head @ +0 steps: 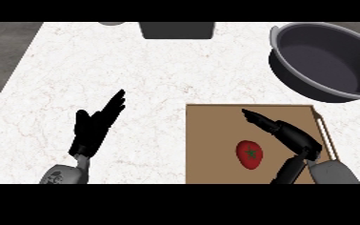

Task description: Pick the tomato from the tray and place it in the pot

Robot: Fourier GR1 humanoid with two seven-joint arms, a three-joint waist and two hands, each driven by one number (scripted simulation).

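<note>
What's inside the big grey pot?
Nothing that shows: the pot has only its dark bare inside in view. Its right side runs off the picture, so that bit stays unseen. The tomato lies on the tray.

Counted on 1 counter (105, 66):
- 1 tomato (249, 154), red, with green stem star.
- 1 tray (211, 138), brown, with 1 rail handle (325, 132) visible along its right side.
- 1 pot (316, 59), dark grey.
- 2 black hands: left hand (95, 126), right hand (292, 133).
- 2 grey forearms at lower edge: left forearm (63, 174), right forearm (334, 171).
- 2 items cut off at top edge: 1 dark rectangular block (176, 30), 1 small grey round piece (110, 23). Can't identify either.
</note>
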